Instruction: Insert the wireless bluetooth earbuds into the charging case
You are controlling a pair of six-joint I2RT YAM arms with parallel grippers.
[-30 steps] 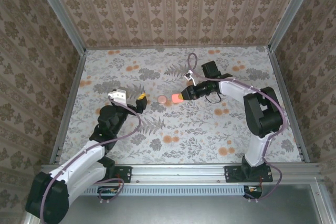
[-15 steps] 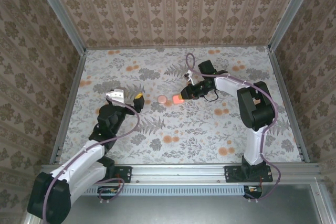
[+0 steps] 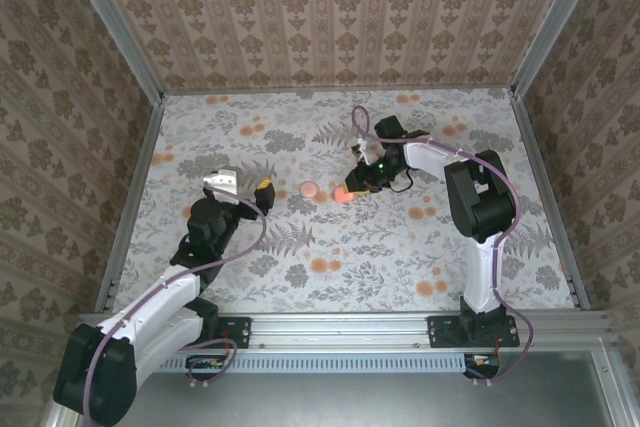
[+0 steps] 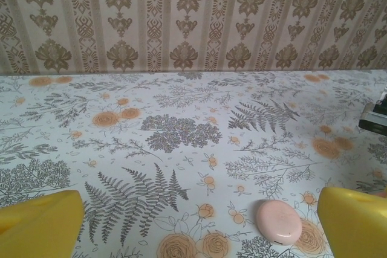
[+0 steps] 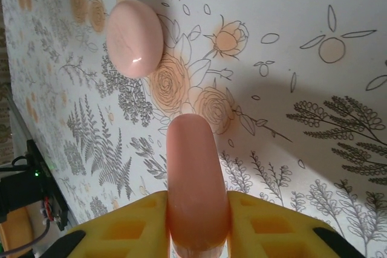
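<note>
My right gripper (image 5: 198, 202) is shut on a pink rounded charging case (image 5: 192, 161), held edge-on with its yellow fingers (image 5: 136, 225) pressed against both sides. From above, the case (image 3: 342, 194) hangs low over the flowered table (image 3: 330, 247), just right of a pink round disc (image 3: 310, 189). That disc (image 5: 134, 37) lies flat ahead of the case's tip. My left gripper (image 4: 196, 228) is open and empty, with the disc (image 4: 279, 222) on the table near its right finger (image 4: 354, 222). From above, the left gripper (image 3: 265, 190) sits left of the disc. The earbuds are out of view.
Patterned walls (image 3: 330, 17) and metal rails (image 3: 130, 207) enclose the table on three sides. The right arm's links (image 3: 480, 197) arch over the right half. Open table surface lies in front of both grippers toward the near edge.
The right arm has folded inward and its gripper has come down and slightly right with the pink case. The left arm has hardly moved.
</note>
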